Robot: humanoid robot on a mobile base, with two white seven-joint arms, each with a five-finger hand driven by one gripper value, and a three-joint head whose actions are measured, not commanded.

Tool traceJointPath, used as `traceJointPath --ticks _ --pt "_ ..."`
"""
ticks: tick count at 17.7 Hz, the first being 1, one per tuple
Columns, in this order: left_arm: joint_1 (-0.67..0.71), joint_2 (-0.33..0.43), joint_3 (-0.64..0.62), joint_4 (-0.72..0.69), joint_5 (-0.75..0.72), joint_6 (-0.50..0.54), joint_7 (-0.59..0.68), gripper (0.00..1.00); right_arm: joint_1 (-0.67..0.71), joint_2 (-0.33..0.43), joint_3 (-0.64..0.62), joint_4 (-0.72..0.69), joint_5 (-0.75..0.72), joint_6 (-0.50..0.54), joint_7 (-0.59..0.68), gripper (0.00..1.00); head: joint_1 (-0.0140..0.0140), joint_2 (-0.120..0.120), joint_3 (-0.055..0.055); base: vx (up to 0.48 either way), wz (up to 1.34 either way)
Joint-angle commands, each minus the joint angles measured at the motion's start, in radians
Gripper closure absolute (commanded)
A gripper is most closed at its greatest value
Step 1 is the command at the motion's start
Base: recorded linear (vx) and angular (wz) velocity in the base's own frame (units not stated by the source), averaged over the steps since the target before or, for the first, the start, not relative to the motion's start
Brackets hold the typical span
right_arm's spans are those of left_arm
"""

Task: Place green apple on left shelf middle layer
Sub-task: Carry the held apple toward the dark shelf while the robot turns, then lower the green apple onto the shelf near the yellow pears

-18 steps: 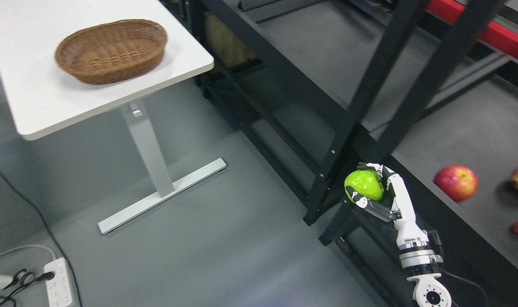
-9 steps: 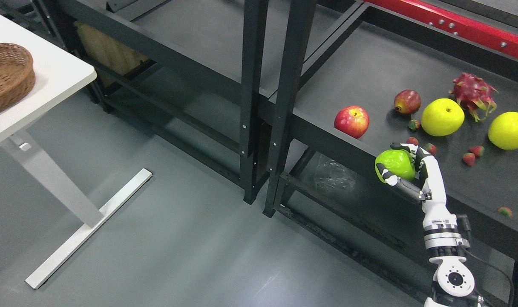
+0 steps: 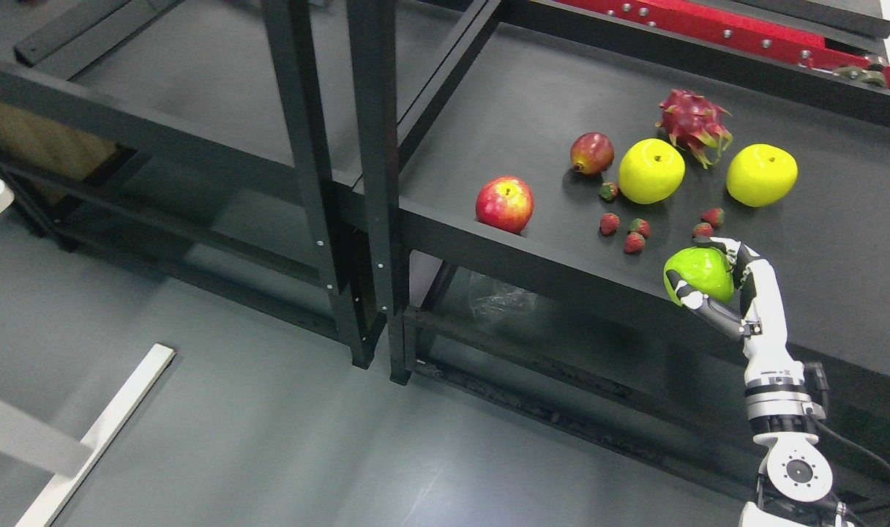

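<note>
— Where's the green apple [image 3: 698, 274] right now?

— Up in the right robot hand [image 3: 712, 282], fingers [image 3: 730, 247] wrapped over the top and a thumb underneath, gripping it firmly. It hangs over the front edge of the right-hand shelf [image 3: 818, 241], just off the dark surface as far as I can tell.

— What else is on that shelf?

— A red apple [image 3: 504, 203] near the front lip, a smaller reddish fruit [image 3: 591, 152] behind it, two yellow apples [image 3: 651, 170], a dragon fruit [image 3: 694, 124] at the back, and strawberries [image 3: 632, 236] scattered between them, one just beside the robot hand.

— And the left shelf [image 3: 159, 80]?

— It stands to the left of the black uprights [image 3: 342, 183], well apart from the green apple.
</note>
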Motion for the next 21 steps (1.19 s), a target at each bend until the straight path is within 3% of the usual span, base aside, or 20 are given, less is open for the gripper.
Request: traceJointPath --ticks 1,9,21 --pt "0.0 0.017 0.0 0.0 0.0 0.0 0.0 0.0 -0.004 -0.021 -0.028 -0.001 0.0 0.003 0.001 0.97 0.0 0.0 0.0 0.162 -0.48" --pt "0.0 0.017 0.0 0.0 0.0 0.0 0.0 0.0 -0.01 -0.008 -0.02 0.001 0.002 0.004 0.001 0.97 0.0 0.0 0.0 0.23 -0.27" --pt "0.0 0.017 0.0 0.0 0.0 0.0 0.0 0.0 0.002 -0.008 0.023 0.007 0.005 0.088 0.049 0.98 0.0 0.0 0.0 0.162 0.0"
